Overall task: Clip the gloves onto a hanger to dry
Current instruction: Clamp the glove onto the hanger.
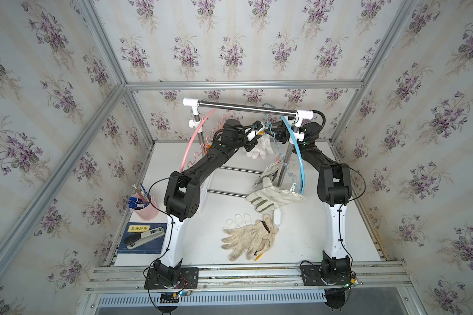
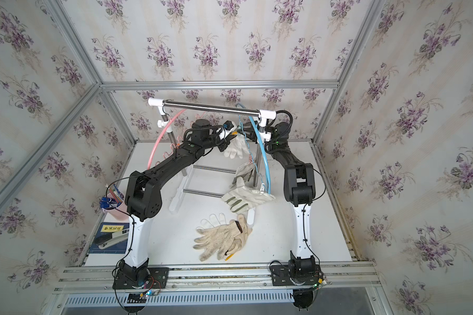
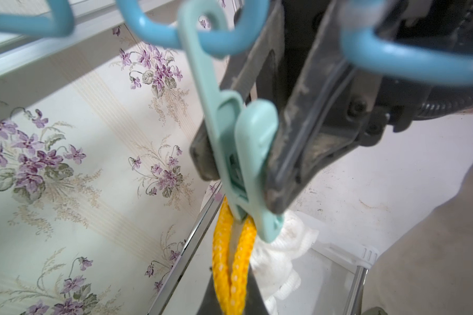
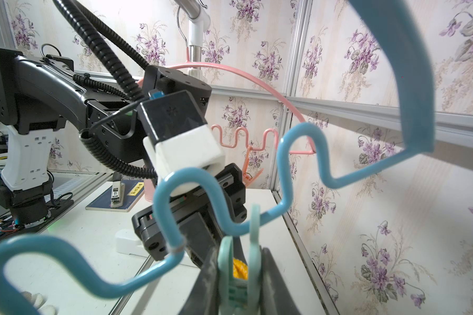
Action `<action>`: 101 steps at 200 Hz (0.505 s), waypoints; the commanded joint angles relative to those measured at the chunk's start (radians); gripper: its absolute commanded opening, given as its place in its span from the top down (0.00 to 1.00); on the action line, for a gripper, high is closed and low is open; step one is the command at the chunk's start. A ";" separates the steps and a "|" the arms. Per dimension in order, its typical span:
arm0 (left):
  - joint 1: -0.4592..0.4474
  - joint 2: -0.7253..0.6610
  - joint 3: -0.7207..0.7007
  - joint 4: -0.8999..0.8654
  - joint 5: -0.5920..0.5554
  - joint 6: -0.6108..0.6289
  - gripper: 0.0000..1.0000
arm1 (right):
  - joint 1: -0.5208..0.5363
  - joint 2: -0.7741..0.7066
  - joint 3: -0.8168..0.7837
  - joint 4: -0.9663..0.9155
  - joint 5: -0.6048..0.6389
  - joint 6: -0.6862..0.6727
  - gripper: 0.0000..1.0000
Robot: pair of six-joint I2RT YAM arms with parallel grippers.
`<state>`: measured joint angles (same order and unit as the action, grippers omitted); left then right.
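A white knit glove (image 1: 259,148) (image 2: 236,148) hangs under the blue hanger (image 1: 298,152) (image 4: 191,191). My left gripper (image 3: 234,300) (image 1: 258,132) is shut on its yellow cuff (image 3: 234,261), which reaches up into the mouth of a mint-green clip (image 3: 243,152) (image 4: 239,286) on the hanger. My right gripper (image 4: 238,261) (image 1: 269,131) is shut on that clip's handles. Two canvas gloves (image 1: 270,170) (image 1: 270,197) with green finger patches hang lower on the same hanger. Dirty-cream knit gloves (image 1: 249,237) (image 2: 221,237) lie piled on the table.
The hangers hang from a steel rail (image 1: 246,107) on a white-footed stand. A pink hanger (image 1: 194,139) hangs at its left end. A pink cup of pens (image 1: 145,207) and a blue book with a stapler (image 1: 142,237) sit at the table's left edge.
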<state>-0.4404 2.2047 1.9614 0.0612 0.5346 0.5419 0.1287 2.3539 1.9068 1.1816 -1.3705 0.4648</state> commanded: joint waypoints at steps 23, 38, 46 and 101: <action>-0.001 0.000 0.030 0.023 0.020 0.009 1.00 | 0.000 0.003 -0.001 0.030 -0.004 0.003 0.84; -0.001 -0.003 0.032 0.020 0.019 0.009 1.00 | 0.001 0.002 -0.003 0.030 -0.004 0.002 0.85; -0.002 -0.005 0.031 0.017 0.020 0.010 1.00 | 0.000 0.002 -0.003 0.030 -0.004 0.001 0.85; -0.009 -0.005 0.018 0.017 0.021 0.011 1.00 | 0.000 0.001 -0.005 0.024 0.015 0.004 0.58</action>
<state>-0.4442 2.2047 1.9820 0.0528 0.5388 0.5419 0.1287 2.3539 1.9034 1.1835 -1.3697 0.4671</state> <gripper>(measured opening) 0.070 0.351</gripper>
